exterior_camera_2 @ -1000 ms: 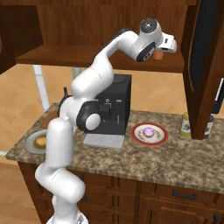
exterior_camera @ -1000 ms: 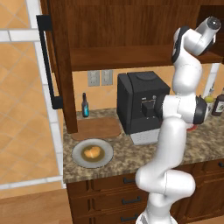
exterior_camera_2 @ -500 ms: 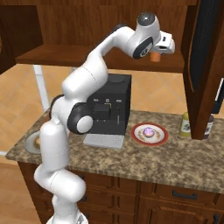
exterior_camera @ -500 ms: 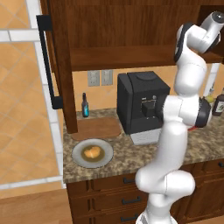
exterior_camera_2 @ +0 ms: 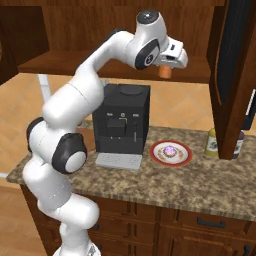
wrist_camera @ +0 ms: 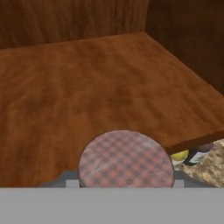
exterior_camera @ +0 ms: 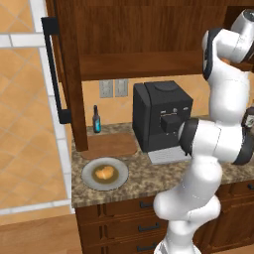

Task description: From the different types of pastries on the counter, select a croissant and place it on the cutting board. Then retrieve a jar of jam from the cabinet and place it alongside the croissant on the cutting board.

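The orange-brown jar of jam (exterior_camera_2: pixel 165 72) hangs just in front of the cabinet shelf (exterior_camera_2: pixel 75 64), with my gripper (exterior_camera_2: pixel 166 66) shut on it from above. Its checkered pinkish lid (wrist_camera: pixel 126 160) sits between my fingers in the hand view, over the wooden shelf (wrist_camera: pixel 87 87). On the counter (exterior_camera: pixel 149 176), the croissant (exterior_camera: pixel 104 172) lies on a round grey plate (exterior_camera: pixel 89 179). Behind that plate the reddish-brown cutting board (exterior_camera: pixel 109 145) lies bare. The pink frosted pastry (exterior_camera_2: pixel 170 150) rests on a red-rimmed plate (exterior_camera_2: pixel 186 156). The cabinet door (exterior_camera: pixel 67 74) stands open.
A black coffee machine (exterior_camera_2: pixel 122 122) stands under the shelf, between the two plates. A dark bottle (exterior_camera: pixel 96 120) stands behind the cutting board. A yellowish bottle (exterior_camera_2: pixel 212 142) and a dark one (exterior_camera_2: pixel 239 145) stand beside the right cabinet door (exterior_camera_2: pixel 232 75).
The hand has drawn back and slightly down from the cabinet shelf, carrying the jar of jam with it. The things on the counter have not moved.
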